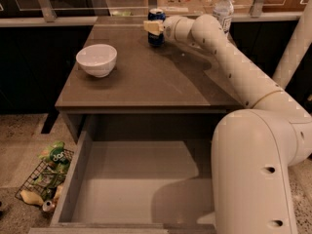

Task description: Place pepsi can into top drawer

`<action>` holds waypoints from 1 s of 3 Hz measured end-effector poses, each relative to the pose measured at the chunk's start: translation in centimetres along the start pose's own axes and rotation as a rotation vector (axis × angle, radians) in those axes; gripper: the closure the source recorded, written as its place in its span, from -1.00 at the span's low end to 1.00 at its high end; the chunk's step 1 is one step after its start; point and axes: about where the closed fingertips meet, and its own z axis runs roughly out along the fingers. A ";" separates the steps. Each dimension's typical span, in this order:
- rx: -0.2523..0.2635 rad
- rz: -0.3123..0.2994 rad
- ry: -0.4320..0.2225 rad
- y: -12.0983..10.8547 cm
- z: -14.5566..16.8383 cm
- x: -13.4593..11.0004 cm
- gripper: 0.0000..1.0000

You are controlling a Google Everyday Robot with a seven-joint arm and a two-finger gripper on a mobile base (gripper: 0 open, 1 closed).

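The pepsi can point(156, 15), dark blue with a silver top, stands upright at the far edge of the table top point(146, 82). My gripper point(154, 28) reaches in from the right at the can's mid-height and covers part of its body. The can looks to be resting on the table. The top drawer point(131, 184) is pulled fully open below the table's front edge; its flat grey floor is bare.
A white bowl point(96, 59) sits on the left of the table top. A clear water bottle point(223, 9) stands at the far right behind my arm. A wire basket with snack bags point(46, 177) lies on the floor left of the drawer. My arm's large base point(253, 174) overhangs the drawer's right side.
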 end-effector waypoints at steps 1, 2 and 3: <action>-0.022 -0.041 0.020 0.9 -1.5 -1.9 1.00; -0.014 -0.085 0.032 1.8 -4.0 -4.3 1.00; 0.010 -0.118 0.042 2.9 -6.8 -6.0 1.00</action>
